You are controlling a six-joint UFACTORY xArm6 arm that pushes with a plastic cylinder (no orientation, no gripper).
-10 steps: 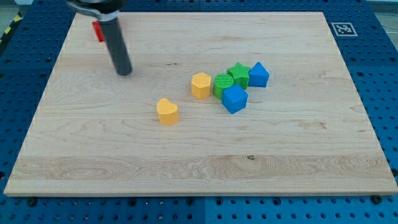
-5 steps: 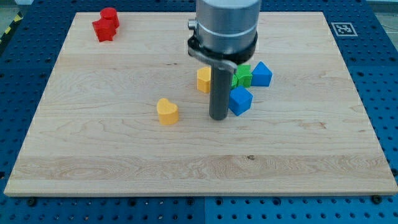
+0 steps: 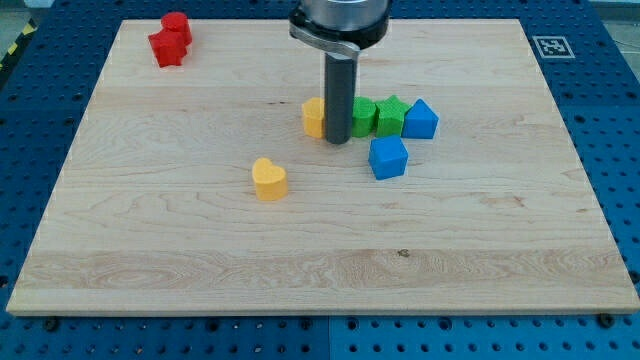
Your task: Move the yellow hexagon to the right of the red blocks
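The bench (image 3: 200, 250) carries eight blocks and no container: two red, two yellow, two green, two blue. The arm has no gripper, so there is no opening or hold to report; it ends in a dark rod whose tip (image 3: 337, 141) rests on the bench in the middle cluster. The yellow hexagon (image 3: 314, 116) sits just at the tip's left, touching or nearly touching the rod and partly hidden by it. Just at the tip's right lies a green block (image 3: 363, 116), its shape unclear, then a green star (image 3: 390, 116) and a blue block (image 3: 420, 119) in a row. A second blue block (image 3: 387, 157) lies below and right of the tip. A yellow heart (image 3: 268, 179) lies below and left. The two red blocks (image 3: 170, 40) sit together far off toward the view's top left
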